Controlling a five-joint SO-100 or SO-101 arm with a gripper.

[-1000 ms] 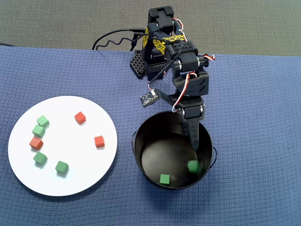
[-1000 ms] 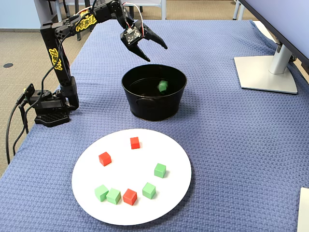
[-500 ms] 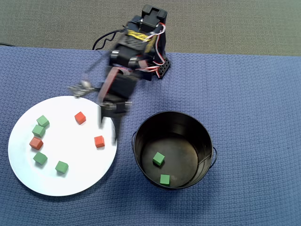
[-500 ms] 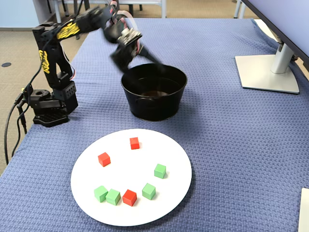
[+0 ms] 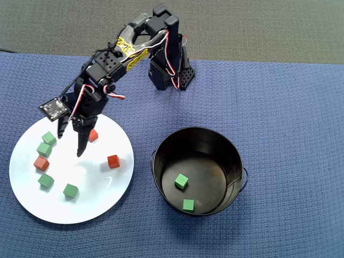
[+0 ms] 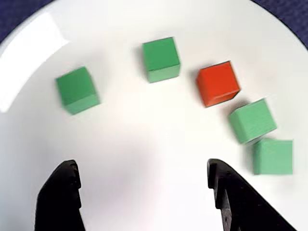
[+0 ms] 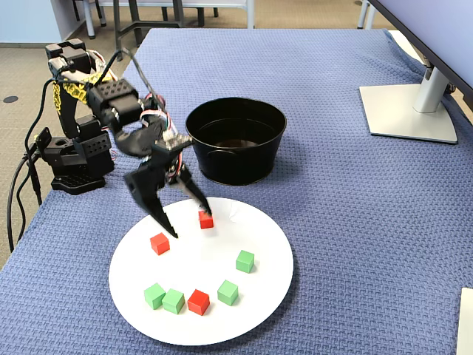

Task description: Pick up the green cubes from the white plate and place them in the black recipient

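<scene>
The white plate (image 5: 94, 180) (image 7: 222, 240) lies left of the black recipient (image 5: 236, 156) (image 7: 236, 159) in the overhead view. Several green cubes rest on the plate, among them one (image 5: 70, 190) near its front and one (image 7: 244, 261) toward its right side in the fixed view. Two more green cubes (image 5: 181, 181) (image 5: 188, 205) lie on the recipient's floor. My gripper (image 5: 70, 144) (image 7: 188, 222) (image 6: 142, 166) hangs open over the plate's middle with nothing between its fingers (image 6: 62, 197). In the wrist view, green cubes (image 6: 161, 59) (image 6: 77, 90) sit ahead of the fingertips on the plate (image 6: 144, 120).
Three red cubes share the plate: one (image 5: 113, 161) near its right edge, one (image 5: 92, 135) beside my fingers, one (image 5: 41, 163) among the green ones. The arm's base (image 5: 169, 72) stands behind on the blue cloth. A monitor stand (image 7: 406, 111) is far right.
The arm swung from above the recipient across to above the plate, gripper staying open. The green cube falling in the recipient one second ago now lies still on its floor.
</scene>
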